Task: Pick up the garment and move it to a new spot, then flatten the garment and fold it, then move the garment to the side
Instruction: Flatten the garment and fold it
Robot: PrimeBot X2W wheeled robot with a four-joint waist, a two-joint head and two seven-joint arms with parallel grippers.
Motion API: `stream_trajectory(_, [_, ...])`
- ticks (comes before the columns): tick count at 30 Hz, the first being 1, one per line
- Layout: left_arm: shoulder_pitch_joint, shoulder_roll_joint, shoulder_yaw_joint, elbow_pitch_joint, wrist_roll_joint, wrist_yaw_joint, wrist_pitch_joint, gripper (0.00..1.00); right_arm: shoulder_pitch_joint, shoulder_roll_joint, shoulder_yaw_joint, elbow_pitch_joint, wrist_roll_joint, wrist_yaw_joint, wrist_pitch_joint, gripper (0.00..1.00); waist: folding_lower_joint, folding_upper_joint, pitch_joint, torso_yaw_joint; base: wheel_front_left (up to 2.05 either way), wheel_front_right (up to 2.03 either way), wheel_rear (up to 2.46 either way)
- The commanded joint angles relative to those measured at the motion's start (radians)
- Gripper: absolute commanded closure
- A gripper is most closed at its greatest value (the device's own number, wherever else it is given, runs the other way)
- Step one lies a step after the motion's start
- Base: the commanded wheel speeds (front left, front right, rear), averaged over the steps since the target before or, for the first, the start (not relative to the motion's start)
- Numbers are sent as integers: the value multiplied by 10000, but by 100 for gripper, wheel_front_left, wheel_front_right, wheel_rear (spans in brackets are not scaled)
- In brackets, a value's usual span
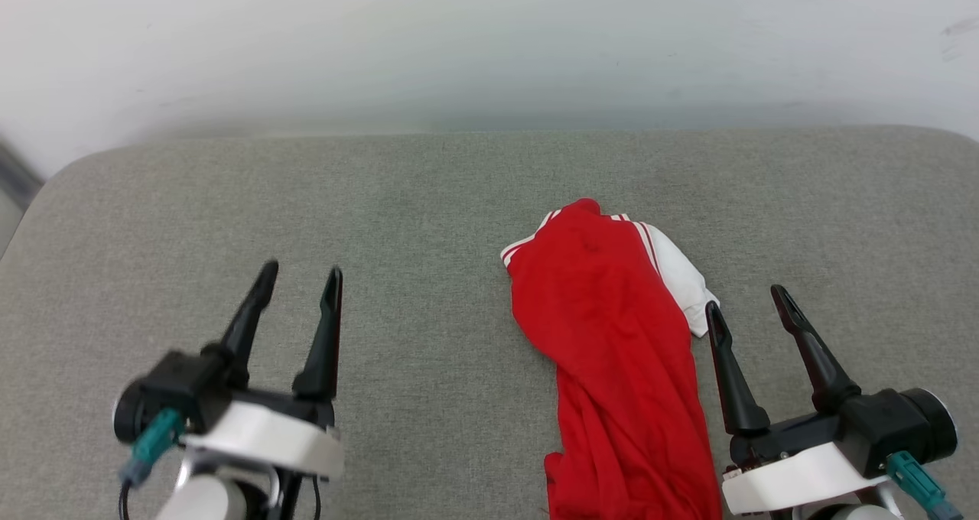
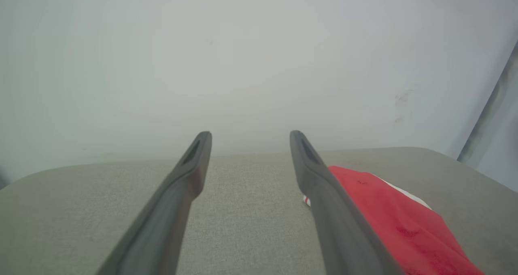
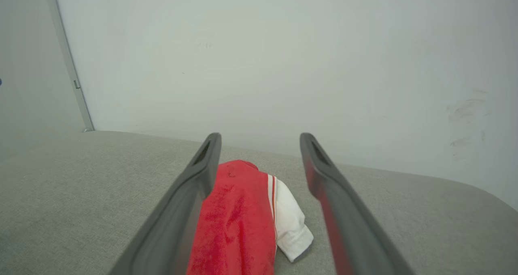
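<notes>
- Nearest you, your left gripper (image 1: 302, 269) hangs over the bare grey padded surface (image 1: 398, 199), fingers spread wide, holding nothing.
- Your right gripper (image 1: 746, 298) is also spread and empty, just beside the garment (image 1: 612, 329).
- The garment lies bunched in a long red strip right of centre, with its white sleeve (image 1: 683, 279) by your right gripper's inner fingertip.
- Beyond it stands a pale wall (image 1: 489, 46).

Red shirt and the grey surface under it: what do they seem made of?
The red shirt looks like thin, soft cloth, matte: it lies limp in folds and wrinkles; its white sleeve looks alike. The grey surface seems covered in woven fabric, matte: a fine weave grain shows, and its rounded corners hint at padding.
</notes>
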State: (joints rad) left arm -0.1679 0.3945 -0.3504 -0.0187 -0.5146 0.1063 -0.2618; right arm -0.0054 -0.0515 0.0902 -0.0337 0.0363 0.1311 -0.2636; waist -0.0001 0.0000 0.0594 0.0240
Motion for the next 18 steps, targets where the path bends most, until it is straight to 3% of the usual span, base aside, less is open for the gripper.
stream_trajectory(1, [444,-191,212,-194,222,-53,-39,0,63,24,-19,-35,-3,-7,-17,0,1,0,15,12,0,0,0])
stream_trajectory(7, [1362,-946,944,-529,1030,-672,-37,0,9,-28,-293,416,25,-7,57,0,1,0,217,162,0,0,0])
stream_trajectory(10, [1254,-1248,1145,-456,1358,-1035,-36,0,-520,-429,-256,562,212,-7,921,0,1,0,406,298,0,0,0])
stream_trajectory(11, [1164,-1336,1211,-445,1448,-1163,-37,0,-692,-657,-173,531,289,-7,1385,0,1,0,499,363,0,0,0])
stream_trajectory(12, [960,-1603,1440,-407,1667,-1457,-37,0,-1346,-1478,269,467,848,-5,3186,0,1,0,762,551,0,0,0])
stream_trajectory(18, [788,-2054,1792,-249,2012,-1888,-38,0,-2962,-3059,1019,663,2383,-5,7676,0,1,0,1332,997,0,0,0])
